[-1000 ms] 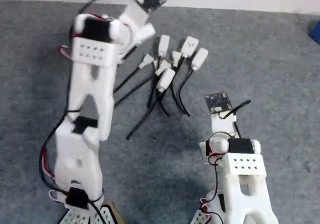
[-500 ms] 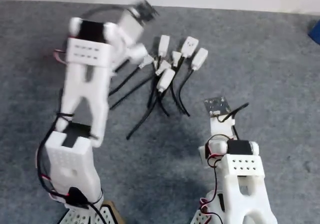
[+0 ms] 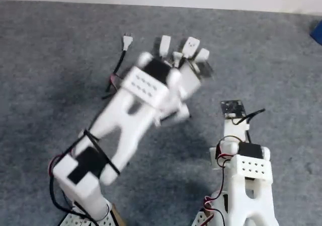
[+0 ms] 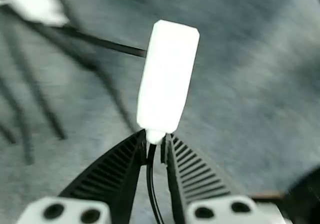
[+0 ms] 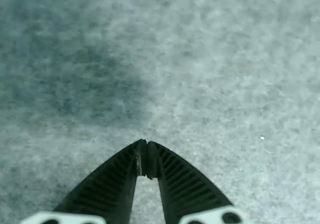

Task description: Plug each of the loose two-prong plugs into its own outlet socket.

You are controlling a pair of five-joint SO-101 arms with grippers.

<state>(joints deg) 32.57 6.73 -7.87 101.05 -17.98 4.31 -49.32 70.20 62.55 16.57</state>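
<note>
Left tool is clenched on the neck of a white connector, held over the grey surface — a light, rigid shell on a floppy black cord, likely steadier gripped by the shell; right tool clenched, empty

The left arm stretches diagonally from the lower left of the high view to upper centre. The left gripper pinches a white connector at its cable end. The right arm stands folded at lower right, with the right gripper pressed closed.
</note>
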